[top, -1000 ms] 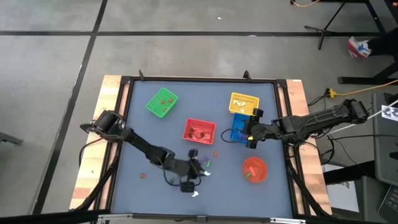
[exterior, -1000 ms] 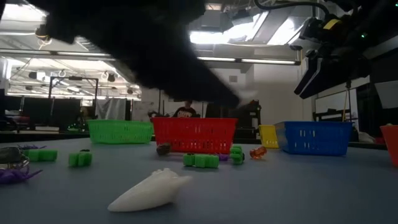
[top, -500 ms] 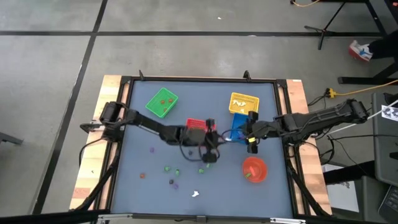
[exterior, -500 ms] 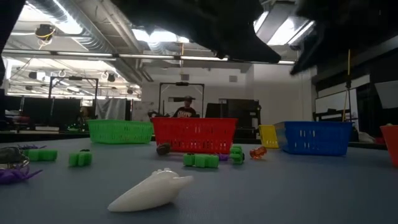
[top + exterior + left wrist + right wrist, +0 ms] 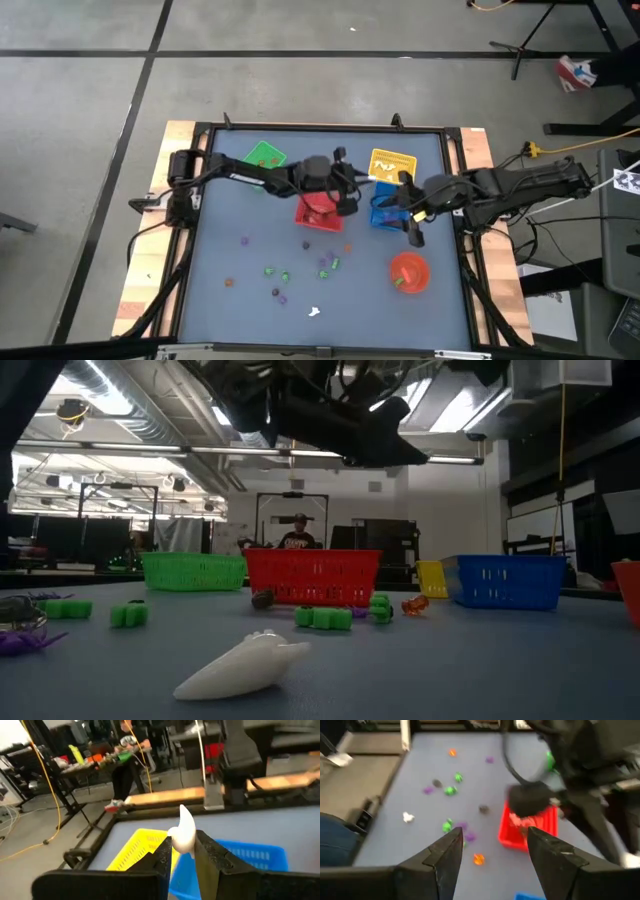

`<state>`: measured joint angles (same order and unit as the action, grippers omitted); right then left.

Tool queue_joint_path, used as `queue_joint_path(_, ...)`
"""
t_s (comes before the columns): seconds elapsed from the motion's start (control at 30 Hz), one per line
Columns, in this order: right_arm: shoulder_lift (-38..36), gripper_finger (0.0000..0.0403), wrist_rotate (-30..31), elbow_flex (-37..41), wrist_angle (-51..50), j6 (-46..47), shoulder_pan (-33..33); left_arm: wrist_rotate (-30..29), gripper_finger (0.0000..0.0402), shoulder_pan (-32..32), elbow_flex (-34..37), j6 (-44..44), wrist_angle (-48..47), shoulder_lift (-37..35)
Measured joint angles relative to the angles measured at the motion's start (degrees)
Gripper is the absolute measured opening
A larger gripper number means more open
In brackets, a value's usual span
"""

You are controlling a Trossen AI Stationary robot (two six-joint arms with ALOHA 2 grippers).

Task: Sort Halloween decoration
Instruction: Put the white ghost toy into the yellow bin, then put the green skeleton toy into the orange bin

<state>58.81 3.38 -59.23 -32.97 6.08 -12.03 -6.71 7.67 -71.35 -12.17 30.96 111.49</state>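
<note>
My left gripper (image 5: 347, 192) hangs over the red basket (image 5: 320, 212), near the blue basket (image 5: 384, 210) and the yellow basket (image 5: 392, 165), shut on a white trinket (image 5: 183, 827). My right gripper (image 5: 411, 228) hovers open over the blue basket; its fingers (image 5: 447, 857) stand wide apart over the table. Green (image 5: 270, 270), purple (image 5: 245, 240), orange (image 5: 228, 282) and white (image 5: 313, 311) trinkets lie loose on the table. In the low view a white cone-shaped trinket (image 5: 240, 665) lies on its side. My left gripper pinches the white trinket between its two fingers (image 5: 162, 854). The trinket's lower part (image 5: 184, 842) sits between the fingertips and its pointed end (image 5: 183, 810) sticks out past them. It is lifted clear of the table.
A green basket (image 5: 262, 158) stands at the far left. More green trinkets (image 5: 323, 618) and an orange one (image 5: 413, 605) lie in front of the red basket (image 5: 312, 576). The table has a raised dark frame (image 5: 200, 180). A person shows in the room beyond the table (image 5: 297, 538).
My left gripper has risen from the trinkets near the table's near edge and swung toward the far right, over the red basket, carrying the white trinket clear of the table. My right arm has shifted slightly toward the near edge.
</note>
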Motion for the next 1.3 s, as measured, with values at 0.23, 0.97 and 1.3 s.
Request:
queue_joint_path(0.23,0.00,0.0221,0.00,-0.84,3.32,-0.23,0.06,2.12,0.0044,2.57,-0.76,0.01,12.35,4.51)
queue_joint_path(0.97,0.04,0.0221,0.02,-0.84,2.93,-0.58,0.07,-0.32,0.0081,5.84,-16.22,6.09,11.55,21.22)
queue_joint_path(1.3,0.04,0.0221,0.02,-0.84,2.91,-2.12,0.05,-3.27,0.0178,5.98,-16.22,9.09,10.57,21.22)
